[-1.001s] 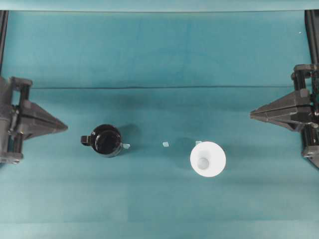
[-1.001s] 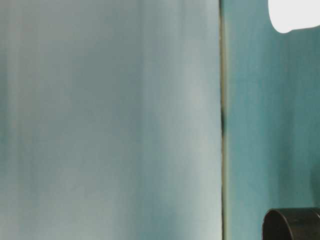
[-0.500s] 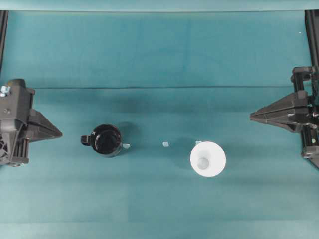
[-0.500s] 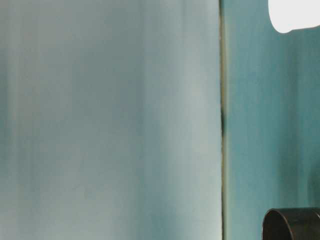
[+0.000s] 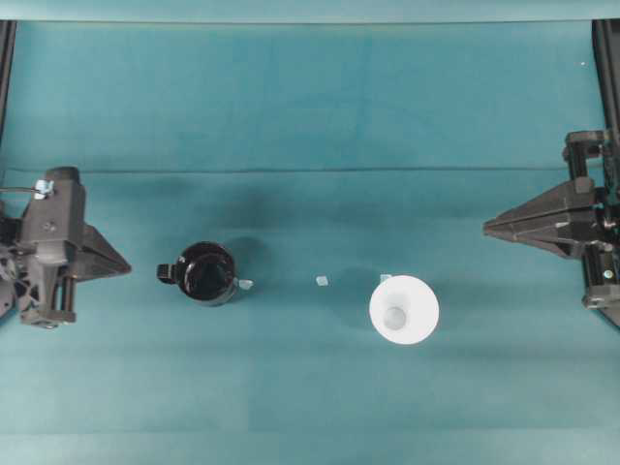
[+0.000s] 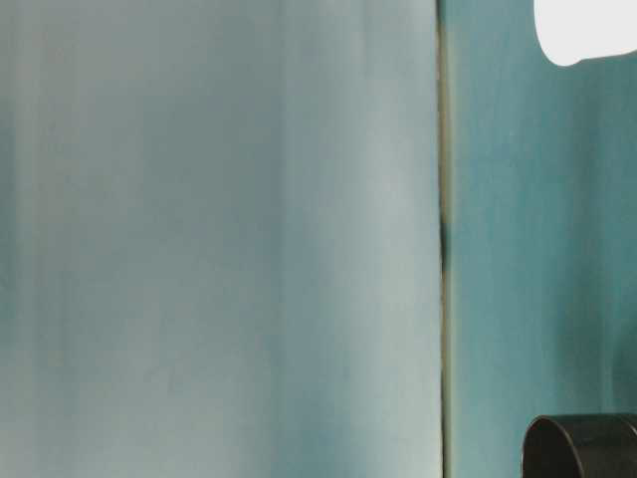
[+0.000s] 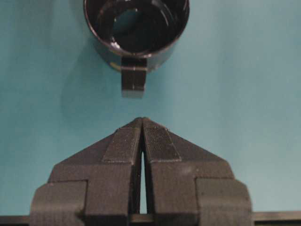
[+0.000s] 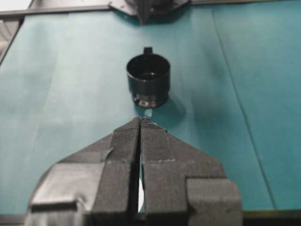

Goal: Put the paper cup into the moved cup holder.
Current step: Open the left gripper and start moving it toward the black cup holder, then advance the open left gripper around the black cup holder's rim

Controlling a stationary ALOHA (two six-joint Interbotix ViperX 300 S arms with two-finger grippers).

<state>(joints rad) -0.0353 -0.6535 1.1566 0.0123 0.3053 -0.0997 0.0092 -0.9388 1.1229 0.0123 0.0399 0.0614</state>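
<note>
Only the left gripper (image 5: pixel 124 263) has been shifted: in the overhead view its black wrist body has been tipped forward and lowered, so more of its top is seen, and its tip lies slightly lower in that view.

Teal cloth (image 5: pixel 320 97) covers the table — one crease across.

paper cup (image 5: pixel 404 309) upright, right | cup holder (image 5: pixel 206 273) left, well apart | both grippers closed, empty
</note>
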